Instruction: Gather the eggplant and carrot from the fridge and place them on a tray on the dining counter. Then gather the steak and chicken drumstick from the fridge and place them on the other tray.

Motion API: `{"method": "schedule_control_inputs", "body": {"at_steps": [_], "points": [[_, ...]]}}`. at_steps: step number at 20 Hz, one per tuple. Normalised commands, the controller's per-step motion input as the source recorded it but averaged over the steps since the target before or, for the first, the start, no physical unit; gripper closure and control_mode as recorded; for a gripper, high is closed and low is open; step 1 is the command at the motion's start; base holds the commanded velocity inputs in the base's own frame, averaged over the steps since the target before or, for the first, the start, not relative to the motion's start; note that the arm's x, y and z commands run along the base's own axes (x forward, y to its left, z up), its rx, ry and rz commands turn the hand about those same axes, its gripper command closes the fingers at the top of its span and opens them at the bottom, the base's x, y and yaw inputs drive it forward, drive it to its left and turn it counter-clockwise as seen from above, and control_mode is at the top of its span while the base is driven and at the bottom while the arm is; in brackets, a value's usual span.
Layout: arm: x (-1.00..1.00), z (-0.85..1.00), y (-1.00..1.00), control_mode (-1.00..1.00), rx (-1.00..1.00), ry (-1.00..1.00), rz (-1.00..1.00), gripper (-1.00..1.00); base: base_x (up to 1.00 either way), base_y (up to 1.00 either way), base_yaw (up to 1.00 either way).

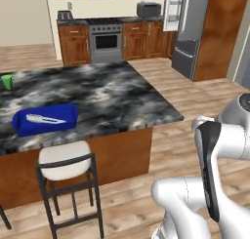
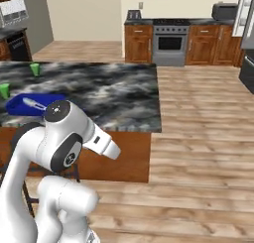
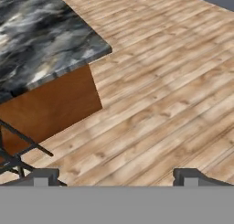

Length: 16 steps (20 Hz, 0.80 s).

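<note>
The dining counter [image 1: 107, 94] with its black-and-grey marbled top fills the left of both base views. The other tray [image 1: 45, 118], bright blue with white tongs on it, lies near the counter's front left edge [image 2: 30, 104]. The grey fridge [image 1: 188, 38] stands at the far right of the room, with an upper door swung open showing white shelves. My gripper [image 3: 116, 179] is open and holds nothing; it hangs over the wooden floor, right of the counter's corner [image 3: 68, 45]. The eggplant, carrot, steak and chicken drumstick are hidden.
A white-seated black stool [image 1: 66, 160] stands against the counter's front. Two green cups [image 2: 34, 68] sit at the counter's left end. A stove [image 1: 105, 38] and wooden cabinets line the back wall. Open wooden floor [image 2: 198, 138] stretches from the counter toward the fridge.
</note>
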Motion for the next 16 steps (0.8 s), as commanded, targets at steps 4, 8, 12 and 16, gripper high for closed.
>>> {"method": "schedule_control_inputs", "body": {"at_steps": [4, 8, 12, 16], "points": [[0.0, 0.0, 0.0, 1.0, 0.0, 0.0, 0.0, -1.0, 0.77, -0.8, 0.0], [0.0, 0.0, 0.0, 1.0, 0.0, 0.0, 0.0, -1.0, 0.95, -0.82, 0.0], [0.0, 0.0, 0.0, 1.0, 0.0, 0.0, 0.0, -1.0, 0.99, -0.83, 0.0], [0.0, 0.0, 0.0, 1.0, 0.0, 0.0, 0.0, -1.0, 0.99, -0.91, 0.0]]}}
